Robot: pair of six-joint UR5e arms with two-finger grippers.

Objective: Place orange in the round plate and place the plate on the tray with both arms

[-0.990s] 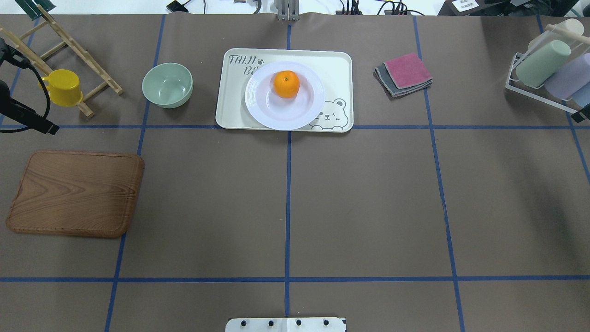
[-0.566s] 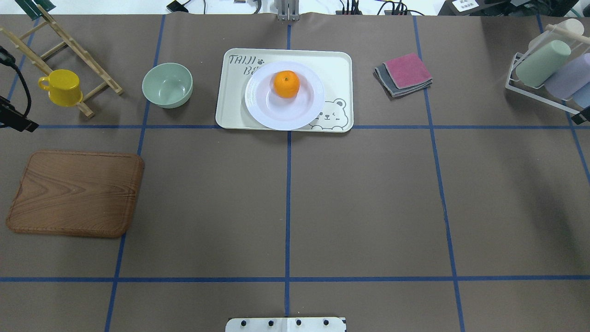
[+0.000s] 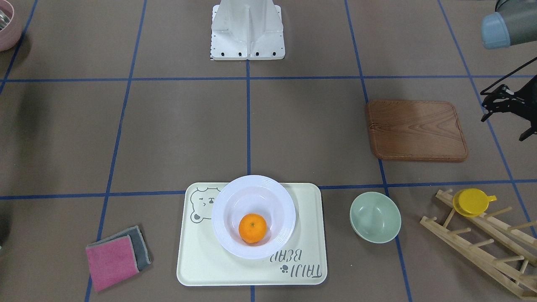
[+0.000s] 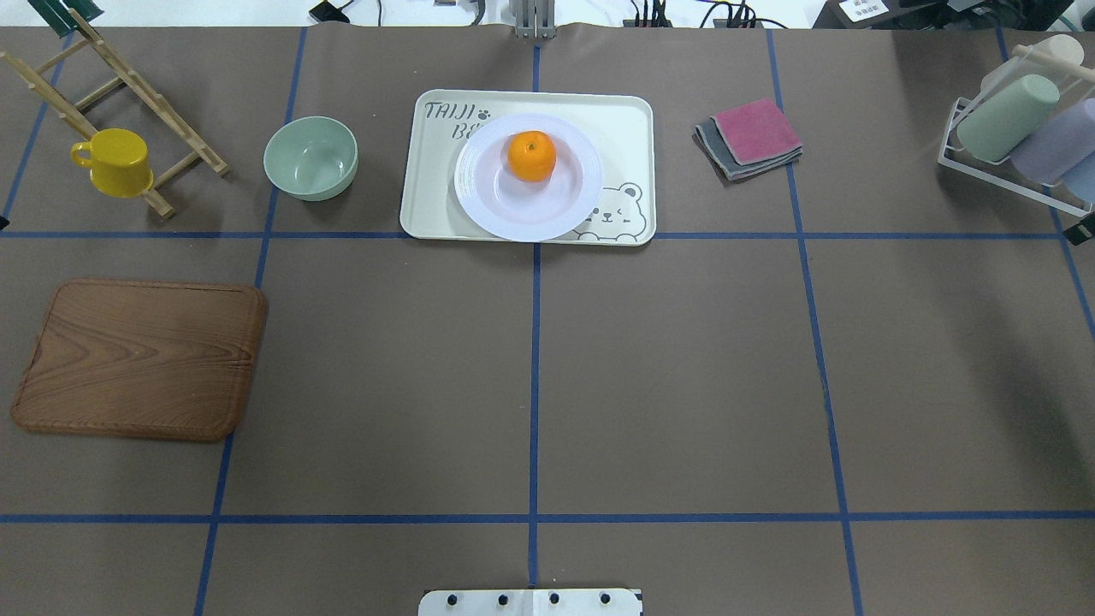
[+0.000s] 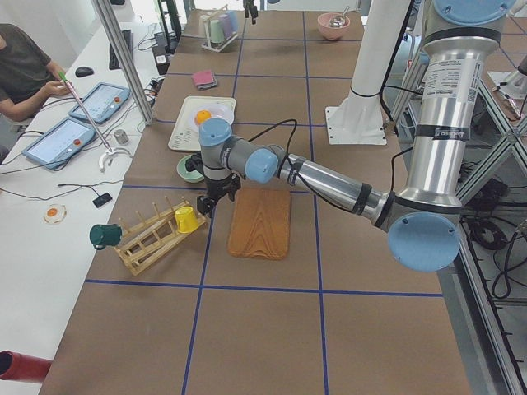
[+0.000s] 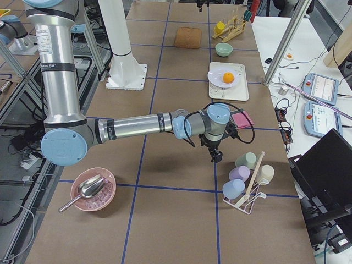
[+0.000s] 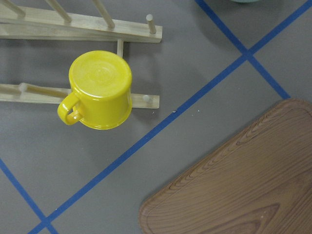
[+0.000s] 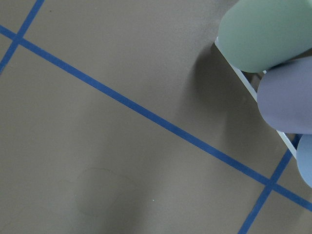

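Note:
The orange lies in the white round plate. The plate rests on the cream tray at the table's far middle. No gripper touches either of them. My left gripper hovers far off between the wooden board and the yellow cup, its fingers apart and empty. My right gripper hangs over bare table near the cup rack. Only a sliver of it shows overhead, but it is open and empty.
A pale green bowl stands left of the tray and folded cloths lie to its right. The wooden board, a wooden rack with a yellow cup and a rack of pastel cups line the sides. A person sits beyond the table.
The left gripper has drawn outward. The left one has slid off the overhead view's left edge, and the right one is still only a sliver at the right edge. Orange, plate and tray are unmoved.

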